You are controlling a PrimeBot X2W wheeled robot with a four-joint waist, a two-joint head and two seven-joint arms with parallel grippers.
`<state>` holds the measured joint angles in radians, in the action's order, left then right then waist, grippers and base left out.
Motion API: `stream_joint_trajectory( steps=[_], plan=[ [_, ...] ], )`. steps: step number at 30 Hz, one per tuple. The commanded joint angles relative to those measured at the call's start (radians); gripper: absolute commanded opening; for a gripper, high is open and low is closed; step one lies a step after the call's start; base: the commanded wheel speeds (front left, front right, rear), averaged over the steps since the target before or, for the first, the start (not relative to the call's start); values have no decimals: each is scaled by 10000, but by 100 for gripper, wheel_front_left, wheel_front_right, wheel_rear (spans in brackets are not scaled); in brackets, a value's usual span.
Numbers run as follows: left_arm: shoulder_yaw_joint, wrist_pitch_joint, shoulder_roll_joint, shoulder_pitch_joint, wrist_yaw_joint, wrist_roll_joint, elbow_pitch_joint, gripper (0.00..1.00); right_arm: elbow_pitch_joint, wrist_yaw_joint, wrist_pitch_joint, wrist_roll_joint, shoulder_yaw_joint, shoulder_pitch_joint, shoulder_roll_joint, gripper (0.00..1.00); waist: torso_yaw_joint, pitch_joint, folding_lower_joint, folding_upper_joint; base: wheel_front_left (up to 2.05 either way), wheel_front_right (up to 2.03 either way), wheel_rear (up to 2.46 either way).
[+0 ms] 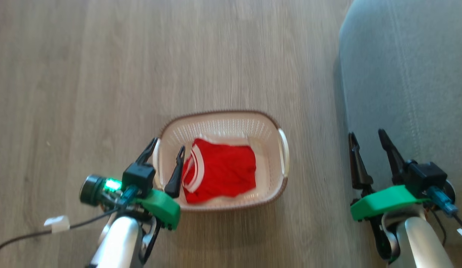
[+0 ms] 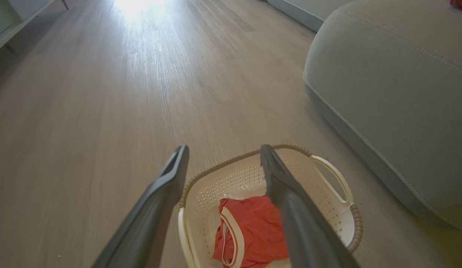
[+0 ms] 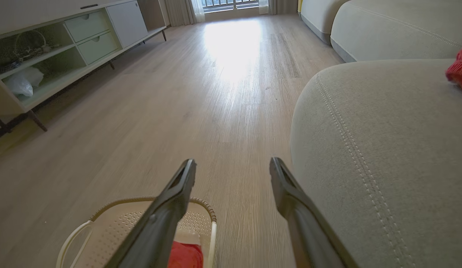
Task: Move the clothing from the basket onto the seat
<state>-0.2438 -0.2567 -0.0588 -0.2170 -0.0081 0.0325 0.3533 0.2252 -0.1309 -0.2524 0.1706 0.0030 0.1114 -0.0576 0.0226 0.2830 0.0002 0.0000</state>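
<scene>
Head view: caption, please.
Left end effector open at the basket holding red clothing; right end effector open by the seat.

From the head we look almost straight down on the wooden floor (image 1: 104, 74). The basket (image 1: 223, 124) lies near, just below the picture's middle, and the seat (image 1: 402, 74) runs along the right edge. Our left wrist camera sits low and close over the basket's left rim, facing forward along the left gripper (image 2: 224, 149) and across the floor. Our right wrist camera, also low, faces the far window (image 3: 231, 3) along the right gripper (image 3: 233, 163). All three views share the basket, the floor and the seat's edge.
</scene>
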Motion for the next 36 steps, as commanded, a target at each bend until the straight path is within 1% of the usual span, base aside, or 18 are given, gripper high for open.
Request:
stream_joint_trajectory(
  steps=[1,5,9,11,13,14,15,18,23,28,33,36],
  plan=[
    [183,-51,-167,-515,-104,-127,-70,100,-448,2,-93,-135,235,277,58,100,-378,1173,-2,0,0,0,0],
    [221,-51,-247,-1231,-531,83,915,100,-844,2,-93,-169,355,440,69,100,-683,2219,-2,0,0,0,0],
    [213,-51,-580,-2118,-649,-142,1581,100,-1326,2,-93,60,577,657,71,100,-1112,3206,-2,0,0,0,0],
    [-4,-51,-808,-2518,-718,-415,1922,100,-1529,2,-93,215,708,682,72,100,-1316,3633,-2,0,0,0,0],
    [-234,-51,-1034,-2895,-758,-673,2258,100,-1652,2,-93,692,839,696,72,100,-1526,4007,-2,0,0,0,0],
    [-369,-51,-1155,-3085,-755,-828,2390,100,-1710,2,-93,879,918,720,72,100,-1625,4168,-2,0,0,0,0],
    [-369,-51,-1155,-3085,-755,-828,2390,100,-1710,2,-93,879,918,720,72,100,-1625,4168,-2,0,0,0,0],
    [-731,-51,-1520,-3522,-692,-1188,2864,100,-1932,2,-93,1123,1199,832,72,100,-2010,4634,-2,0,0,0,0],
    [-1064,-51,-1842,-4178,-738,-1260,3861,100,-2265,2,-93,1527,1614,889,73,100,-2556,5229,-2,0,0,0,0],
    [-1338,-51,-1998,-4960,-717,-1384,5155,100,-2415,2,-93,1835,1950,945,73,100,-2972,5654,-2,0,0,0,0],
    [-1543,8,-1965,-5975,-485,-1594,6772,100,-2543,2,-93,2155,2165,1015,73,100,-3271,5969,-2,0,0,0,0],
    [-1778,203,-1975,-6568,-472,-1811,7571,100,-2600,2,-93,2239,2387,1084,73,100,-3454,6156,-2,0,0,0,0]
  ],
)
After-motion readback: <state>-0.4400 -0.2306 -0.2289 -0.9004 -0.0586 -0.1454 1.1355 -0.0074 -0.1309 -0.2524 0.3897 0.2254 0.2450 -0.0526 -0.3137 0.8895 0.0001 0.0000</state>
